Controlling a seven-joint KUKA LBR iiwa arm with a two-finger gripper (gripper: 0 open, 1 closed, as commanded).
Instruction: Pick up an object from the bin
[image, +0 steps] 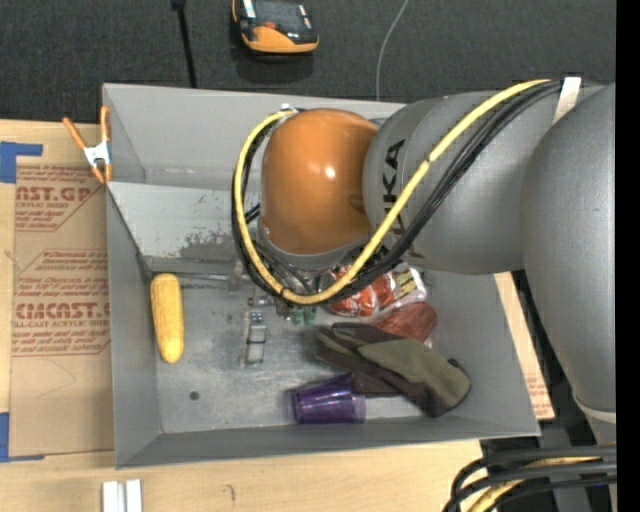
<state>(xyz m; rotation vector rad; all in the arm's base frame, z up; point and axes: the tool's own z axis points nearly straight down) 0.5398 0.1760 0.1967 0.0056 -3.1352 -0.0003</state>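
My gripper (257, 338) reaches down below the arm's orange cover to the bin floor, left of centre. It stands over bare floor between a yellow corn cob (167, 317) on its left and a dark olive glove (400, 365) on its right. A purple cup (328, 404) lies on its side near the front wall, to the gripper's lower right. Nothing shows in the gripper's grasp.
A red printed packet (398, 306) lies behind the glove, partly under the arm. The arm and its orange cover hide the middle and back right of the bin. The left half of the floor holds just the corn cob.
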